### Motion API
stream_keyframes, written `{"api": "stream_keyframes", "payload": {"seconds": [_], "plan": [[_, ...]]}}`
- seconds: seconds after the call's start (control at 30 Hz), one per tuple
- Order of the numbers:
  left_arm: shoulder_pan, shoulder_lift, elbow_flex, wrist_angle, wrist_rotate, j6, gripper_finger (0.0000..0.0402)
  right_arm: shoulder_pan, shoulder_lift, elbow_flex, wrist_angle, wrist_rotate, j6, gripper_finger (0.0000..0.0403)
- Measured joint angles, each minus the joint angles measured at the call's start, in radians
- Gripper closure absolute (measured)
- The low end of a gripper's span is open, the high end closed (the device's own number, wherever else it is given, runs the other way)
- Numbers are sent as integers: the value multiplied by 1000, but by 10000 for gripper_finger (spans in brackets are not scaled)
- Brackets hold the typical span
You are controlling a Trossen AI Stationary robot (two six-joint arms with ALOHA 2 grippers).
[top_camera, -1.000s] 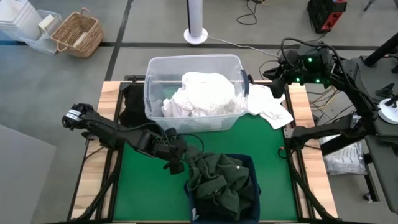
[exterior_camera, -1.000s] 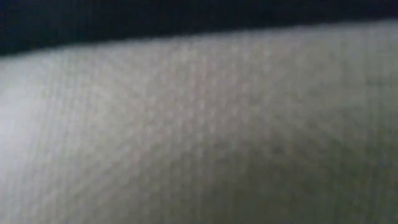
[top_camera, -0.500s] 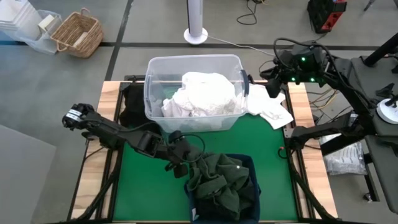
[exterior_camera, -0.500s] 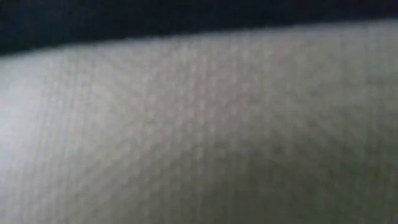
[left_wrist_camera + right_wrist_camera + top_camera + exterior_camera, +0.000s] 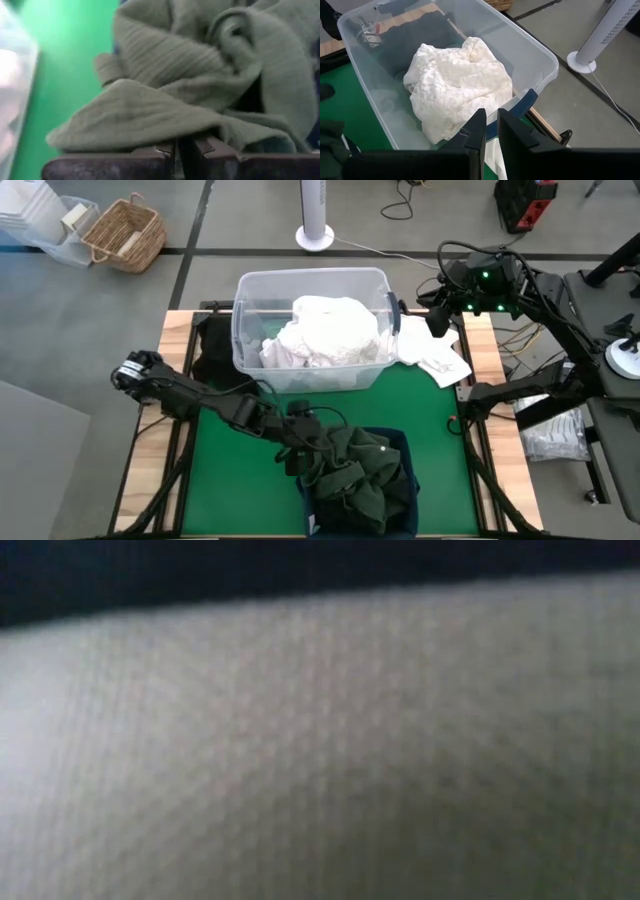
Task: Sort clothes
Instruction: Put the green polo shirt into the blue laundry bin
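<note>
From above, two containers stand on the green mat [image 5: 220, 480]: one clear plastic tub [image 5: 312, 330] heaped with white garments [image 5: 325, 330], and one navy bin [image 5: 400, 442] stuffed with a dark green garment [image 5: 355, 470] that spills over its rim. A black garment [image 5: 212, 350] lies beside the tub on its left, and a white piece [image 5: 432, 355] lies on the table to its right. The left gripper [image 5: 296, 454] sits low at the bin's left edge, touching the green cloth. The right gripper [image 5: 437, 322] hangs over the white piece by the tub's right end.

The low view is filled by blurred pale woven fabric [image 5: 320, 740]; nothing else can be told there.

The left wrist view alone shows the green garment [image 5: 200, 75] as ribbed knit, its lowest fold lying against the closed fingers [image 5: 155, 155]; whether they pinch it I cannot tell.

The right wrist view adds the white garments [image 5: 460, 85] bearing a raised, lacy pattern, with dark cloth [image 5: 415, 40] behind. The right fingers [image 5: 476, 132] stand nearly together, and a white edge shows just below them; whether they hold it I cannot tell.
</note>
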Motion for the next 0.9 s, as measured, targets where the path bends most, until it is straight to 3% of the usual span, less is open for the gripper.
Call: {"api": "stream_keyframes", "payload": {"seconds": [0.33, 0.9], "plan": [[-6, 185, 218, -131, 130, 101, 401, 0, 0, 0, 0, 0, -1, 365], [-8, 331, 227, -109, 234, 143, 401, 0, 0, 0, -5, -1, -22, 365]]}}
